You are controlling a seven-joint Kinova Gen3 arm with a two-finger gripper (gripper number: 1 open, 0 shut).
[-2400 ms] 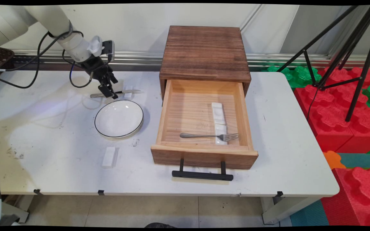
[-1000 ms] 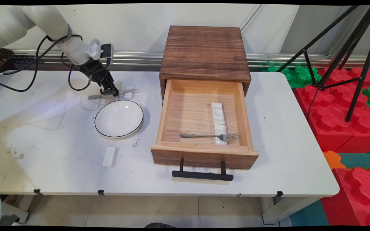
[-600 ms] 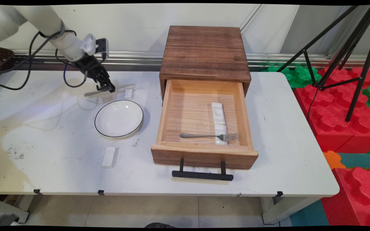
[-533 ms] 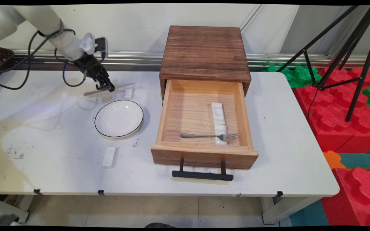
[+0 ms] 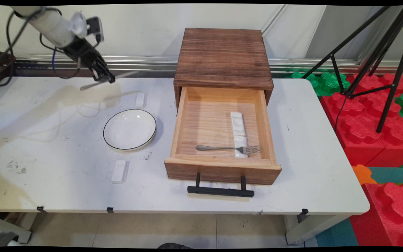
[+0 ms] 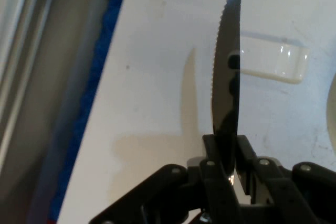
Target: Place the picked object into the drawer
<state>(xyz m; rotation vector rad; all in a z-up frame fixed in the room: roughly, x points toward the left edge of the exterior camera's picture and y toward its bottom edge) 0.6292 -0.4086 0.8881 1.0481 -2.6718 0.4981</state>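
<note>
The tool [image 5: 104, 77] holds a knife [image 6: 227, 82] up above the surface's [image 5: 310, 147] far left. A small block [image 5: 139, 99] lies under it, a plate [image 5: 129, 129] nearer, an open drawer [image 5: 222, 134] right, with a fork [image 5: 227, 148] inside.

White wall [image 5: 152, 28] behind, tiled floor [image 5: 152, 231], black tripod [image 5: 380, 52], red-green foam blocks [image 5: 380, 115] right.
</note>
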